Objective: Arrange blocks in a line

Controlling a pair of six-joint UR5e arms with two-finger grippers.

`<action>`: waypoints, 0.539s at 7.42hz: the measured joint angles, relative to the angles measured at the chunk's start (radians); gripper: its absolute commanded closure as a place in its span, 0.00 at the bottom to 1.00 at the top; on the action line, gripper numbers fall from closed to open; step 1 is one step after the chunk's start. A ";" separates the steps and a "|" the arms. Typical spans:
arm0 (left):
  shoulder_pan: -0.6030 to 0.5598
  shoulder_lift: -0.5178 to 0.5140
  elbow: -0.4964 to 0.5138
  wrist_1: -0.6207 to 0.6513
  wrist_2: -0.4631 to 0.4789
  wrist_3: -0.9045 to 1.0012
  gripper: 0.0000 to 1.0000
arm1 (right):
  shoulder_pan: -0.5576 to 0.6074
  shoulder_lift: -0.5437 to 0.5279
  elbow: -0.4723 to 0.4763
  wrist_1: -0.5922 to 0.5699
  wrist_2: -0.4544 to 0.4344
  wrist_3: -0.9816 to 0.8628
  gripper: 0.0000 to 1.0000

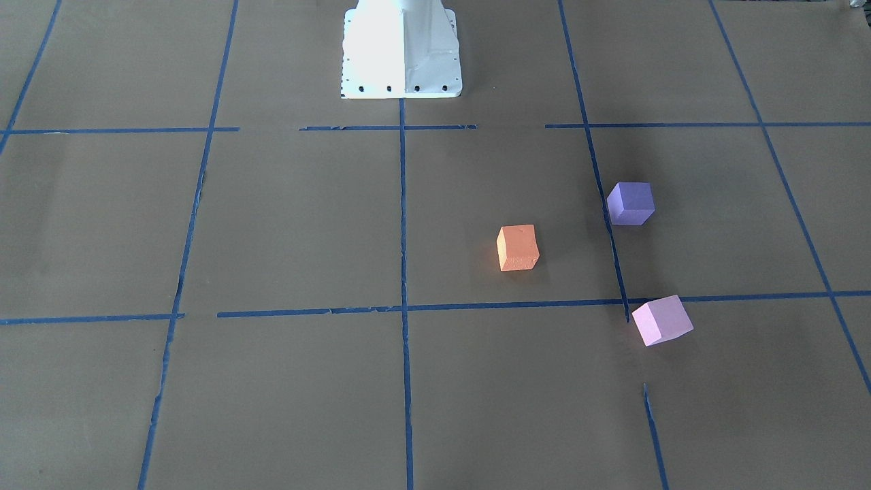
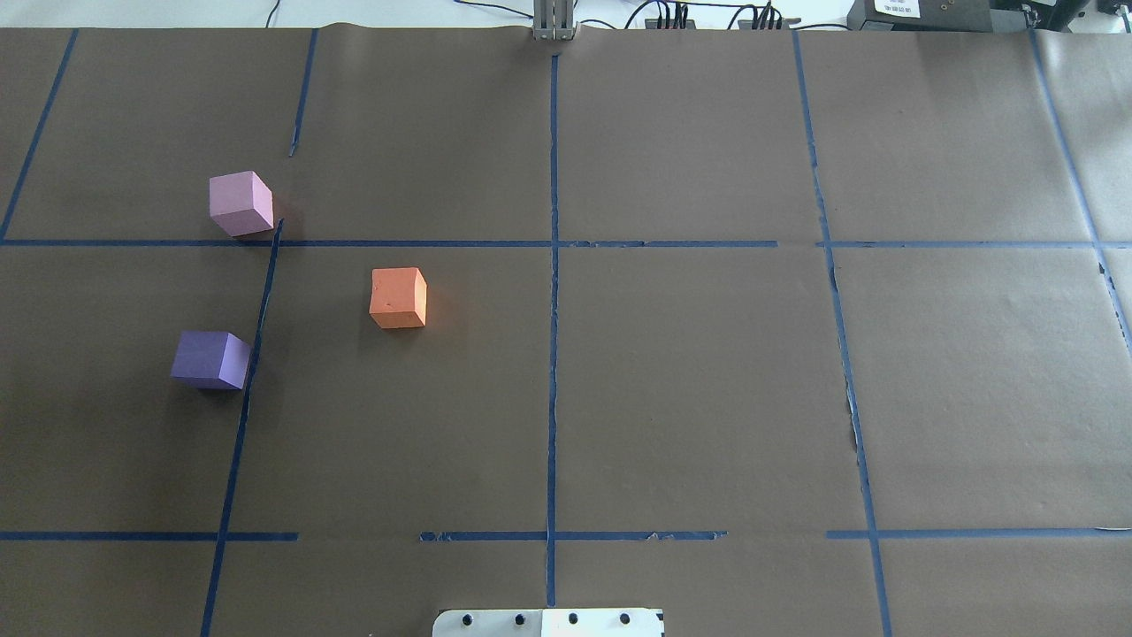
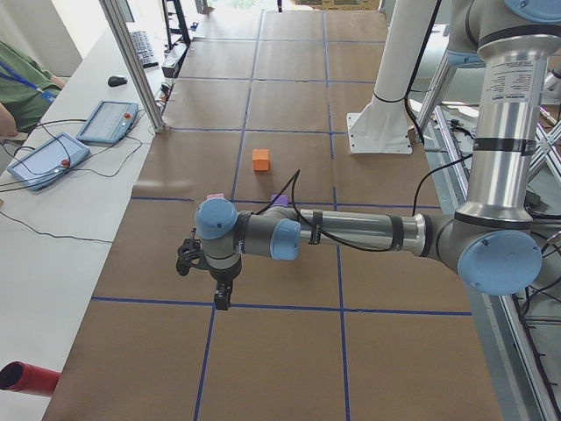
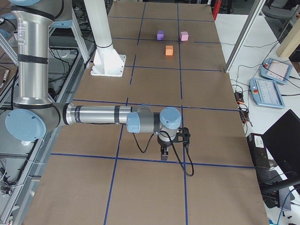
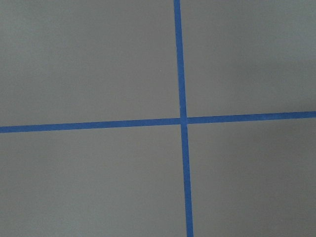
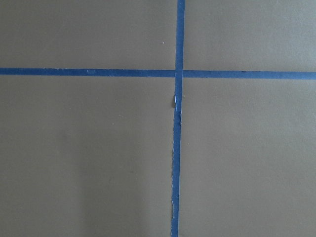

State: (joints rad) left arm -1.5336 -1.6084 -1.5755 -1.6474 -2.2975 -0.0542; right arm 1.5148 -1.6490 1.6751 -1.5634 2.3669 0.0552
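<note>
Well apart from left gripper (image 3: 223, 301), scattered blocks (image 2: 398, 298)

Brown paper (image 2: 707, 398) covered the table (image 2: 973, 133), gridded with blue tape (image 2: 553, 354). A white bench (image 3: 53, 263) alongside carried two pendants (image 3: 107, 121) and what looked like a keyboard (image 3: 140, 48).

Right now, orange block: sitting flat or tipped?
Flat. The orange block rests on one face on the table, top face level, touching nothing else.
</note>
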 measured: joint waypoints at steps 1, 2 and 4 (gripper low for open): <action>0.000 -0.002 -0.001 0.000 0.001 0.001 0.00 | 0.000 0.000 0.000 0.000 0.000 0.000 0.00; 0.000 -0.005 -0.010 0.000 0.002 0.001 0.00 | -0.001 0.000 0.000 0.000 0.000 0.000 0.00; 0.000 -0.027 -0.068 0.006 0.037 -0.004 0.00 | 0.000 0.000 0.000 0.000 0.000 0.000 0.00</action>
State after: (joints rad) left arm -1.5332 -1.6351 -1.6438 -1.6414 -2.2605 -0.0580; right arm 1.5143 -1.6490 1.6751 -1.5631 2.3669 0.0552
